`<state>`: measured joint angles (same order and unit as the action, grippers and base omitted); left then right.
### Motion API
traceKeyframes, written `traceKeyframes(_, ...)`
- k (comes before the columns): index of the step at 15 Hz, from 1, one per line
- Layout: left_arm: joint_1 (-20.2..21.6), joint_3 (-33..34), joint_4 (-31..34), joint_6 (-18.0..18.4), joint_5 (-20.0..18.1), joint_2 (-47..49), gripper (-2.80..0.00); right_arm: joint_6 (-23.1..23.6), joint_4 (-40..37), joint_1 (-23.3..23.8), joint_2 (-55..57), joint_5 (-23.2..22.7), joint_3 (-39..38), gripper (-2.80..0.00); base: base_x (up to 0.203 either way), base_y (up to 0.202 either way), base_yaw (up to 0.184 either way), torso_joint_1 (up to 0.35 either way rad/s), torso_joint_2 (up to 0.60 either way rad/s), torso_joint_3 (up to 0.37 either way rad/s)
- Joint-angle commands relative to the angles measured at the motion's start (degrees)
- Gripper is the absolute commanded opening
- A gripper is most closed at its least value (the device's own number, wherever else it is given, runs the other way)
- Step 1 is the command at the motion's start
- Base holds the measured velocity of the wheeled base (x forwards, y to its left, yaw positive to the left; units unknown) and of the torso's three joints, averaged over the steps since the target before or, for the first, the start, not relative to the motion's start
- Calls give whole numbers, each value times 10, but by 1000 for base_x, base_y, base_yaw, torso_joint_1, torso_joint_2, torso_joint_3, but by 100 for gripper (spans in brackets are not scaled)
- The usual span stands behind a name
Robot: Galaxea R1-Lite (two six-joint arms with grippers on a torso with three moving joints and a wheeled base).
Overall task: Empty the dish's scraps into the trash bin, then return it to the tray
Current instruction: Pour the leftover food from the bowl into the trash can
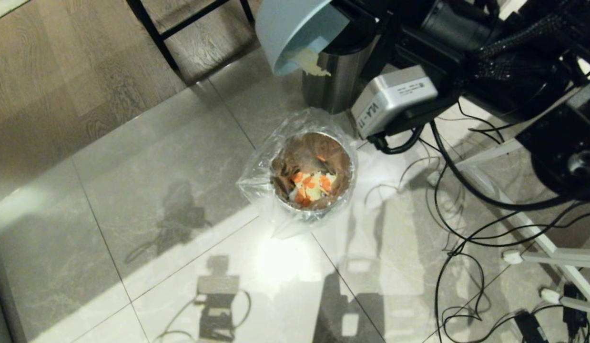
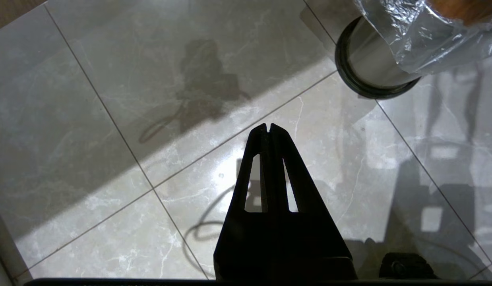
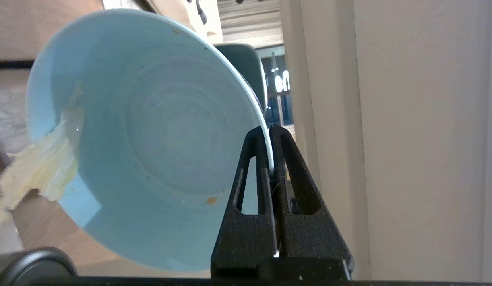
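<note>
Spreading across the whole scene was a floor of large glossy grey tiles (image 1: 171, 157), which gave way to wood-grain flooring (image 1: 61, 62) at its far left side, and a tangle of black cables (image 1: 471, 228) lay over the tiles at the right beside white frame legs (image 1: 552, 247). The right arm (image 1: 466, 43) reached in from the upper right of the head view, carrying its grey wrist camera box (image 1: 395, 100). Behind it stood a steel bin with a black lid (image 1: 335, 78), and nearer, in the middle of the tiles, stood the trash bin (image 1: 314, 176), a small steel cylinder with a black base ring, lined with a crinkled clear bag (image 1: 261, 181) that spilled over its rim. The dish (image 1: 295, 28), a pale-blue bowl, hung tipped steeply above the floor, beyond the trash bin and in front of the lidded bin, its mouth facing down and sideways. The right gripper (image 3: 271, 133) was clamped together on the dish's rim, one finger inside and one outside. The left gripper (image 2: 268, 129) hung with its fingers pressed together over bare tile near the trash bin, holding nothing. Most of the scraps (image 1: 311, 188), orange carrot slices and pale yellow pieces, lay inside the bag, while a pale yellow clump (image 3: 43, 167) clung to the dish's lower lip, hanging over the edge. A tiny orange fleck (image 3: 210, 200) stuck to the dish's inner wall.
</note>
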<state>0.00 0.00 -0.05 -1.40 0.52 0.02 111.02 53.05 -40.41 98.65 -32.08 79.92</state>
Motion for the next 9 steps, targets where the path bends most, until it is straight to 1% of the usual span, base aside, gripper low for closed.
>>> traceKeyframes(1, 0, 0, 0, -1, 0, 1, -280, 7, 0, 6, 1, -3, -5, -280, 0, 0, 0, 0, 0, 0)
traceKeyframes(4, 0, 0, 0, -1, 0, 1, -280, -3, -8, 6, 2, -5, 2, -280, 0, 0, 0, 0, 0, 0)
traceKeyframes(6, 0, 0, 0, -1, 0, 1, -280, -5, -11, 3, 5, -1, 24, -280, 0, 0, 0, 0, 0, 0)
traceKeyframes(7, 0, 0, 0, 0, 0, 0, -280, -2, -11, 10, 7, 1, 11, -280, 0, 0, 0, 0, 0, 0)
traceKeyframes(9, 0, 0, 0, 0, 0, 1, -280, 0, -12, 14, 9, 2, 8, -280, 0, 0, 0, 0, 0, 0)
